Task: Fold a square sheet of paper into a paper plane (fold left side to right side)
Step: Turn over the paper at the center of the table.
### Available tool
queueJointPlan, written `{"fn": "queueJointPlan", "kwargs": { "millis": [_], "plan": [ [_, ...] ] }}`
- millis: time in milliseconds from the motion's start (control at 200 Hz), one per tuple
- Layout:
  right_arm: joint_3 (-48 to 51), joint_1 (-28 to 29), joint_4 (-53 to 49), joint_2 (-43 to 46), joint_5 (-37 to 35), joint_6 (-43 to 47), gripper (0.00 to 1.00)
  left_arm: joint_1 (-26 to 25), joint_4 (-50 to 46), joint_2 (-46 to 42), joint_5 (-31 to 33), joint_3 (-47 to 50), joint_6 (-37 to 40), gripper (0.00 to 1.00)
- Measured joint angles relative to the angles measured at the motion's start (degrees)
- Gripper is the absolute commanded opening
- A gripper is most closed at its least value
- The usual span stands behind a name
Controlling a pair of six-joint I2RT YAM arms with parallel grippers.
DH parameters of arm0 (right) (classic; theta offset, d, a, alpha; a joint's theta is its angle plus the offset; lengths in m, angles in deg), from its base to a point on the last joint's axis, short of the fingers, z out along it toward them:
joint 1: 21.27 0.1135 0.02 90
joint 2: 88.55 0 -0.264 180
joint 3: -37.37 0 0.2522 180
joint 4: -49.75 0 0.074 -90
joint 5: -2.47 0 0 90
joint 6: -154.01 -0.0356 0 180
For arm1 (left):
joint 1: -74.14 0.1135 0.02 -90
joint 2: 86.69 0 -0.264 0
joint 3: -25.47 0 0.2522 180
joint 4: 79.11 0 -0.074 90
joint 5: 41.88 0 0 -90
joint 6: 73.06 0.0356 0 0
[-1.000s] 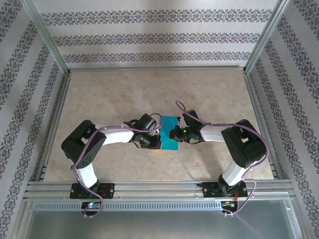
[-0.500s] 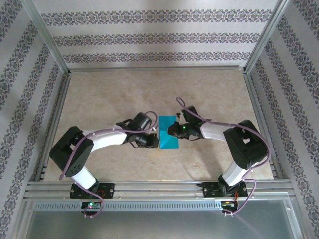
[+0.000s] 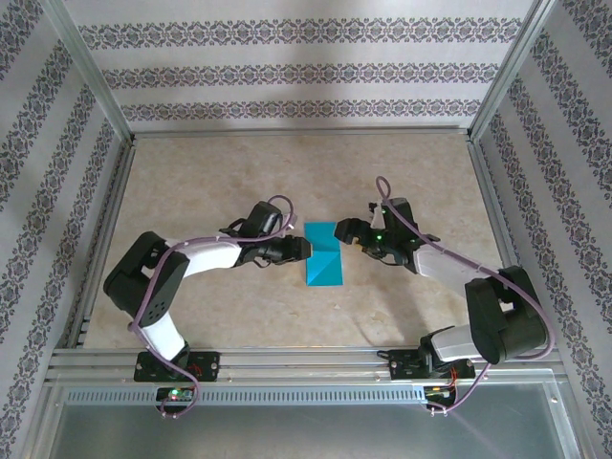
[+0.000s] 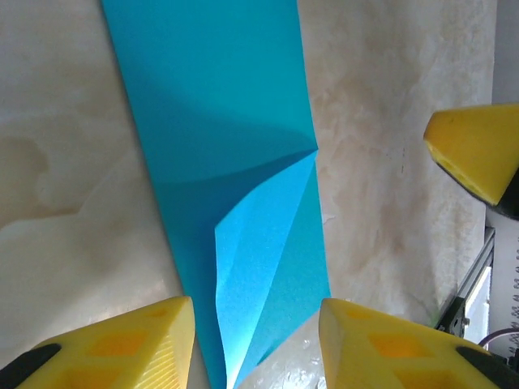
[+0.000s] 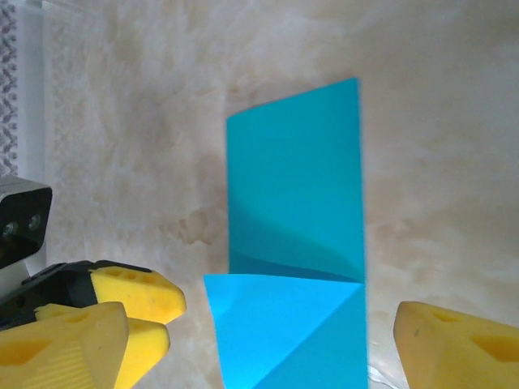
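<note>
We let go: right gripper (image 3: 344, 231) jaws spring apart, left gripper jaws are closing again, paper (image 3: 323, 263) lies free between them, this fold looks set.

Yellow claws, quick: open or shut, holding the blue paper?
Left gripper: open, the paper between its fingers, not gripped.
Right gripper: open wide, holding nothing.

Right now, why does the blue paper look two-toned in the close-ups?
Left wrist: the paper shows a folded flap catching light, with a darker shadow band along it. Right wrist: same paler flap, thin shadow above it. Top external: even, soft light, faint shadows under the arms.
</note>
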Motion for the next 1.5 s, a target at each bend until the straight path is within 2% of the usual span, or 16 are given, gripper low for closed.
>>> {"fn": "queueJointPlan", "kwargs": {
  "millis": [75, 180, 330, 460, 600, 799, 1084, 1334, 1499],
  "plan": [
    [1.81, -1.49, 1.25, 0.39, 1.44, -1.46, 0.98, 0.00, 0.33, 1.62, -0.04, -0.92, -0.02, 0.44],
    [3.30, -2.45, 2.27, 1.73, 2.75, -2.67, 0.98, 0.00, 0.44, 3.61, -0.02, -2.40, -0.02, 0.44],
    [4.02, -2.86, 3.34, 3.43, 4.28, -3.10, 0.98, 0.00, 0.72, 5.77, -0.02, -4.11, -0.15, 0.36],
    [4.22, -2.86, 3.82, 3.45, 4.96, -3.54, 0.91, 0.00, 0.92, 7.39, -0.02, -4.70, -0.31, 0.22],
    [4.20, -2.86, 4.48, 2.73, 6.82, -4.20, 0.74, 0.00, 1.27, 7.56, -0.02, -4.70, -0.07, 0.00],
    [3.08, -1.09, 5.11, -2.21, 9.03, -4.35, 0.62, 0.00, 3.26, 4.61, 0.26, -2.84, -0.11, 0.00],
    [1.03, 4.46, 8.33, -7.26, 7.85, -4.79, 0.60, 0.04, 9.38, -1.51, 0.94, 2.29, -1.14, 0.00],
    [0.92, 5.18, 9.84, -8.68, 5.81, -5.73, 0.61, 0.37, 11.23, -3.56, 2.49, 3.82, -1.99, 0.00],
    [0.92, 5.20, 12.92, -10.14, 5.75, -6.34, 0.54, 0.37, 12.37, -3.72, 2.86, 4.33, -2.69, 0.00]
  ]
}}
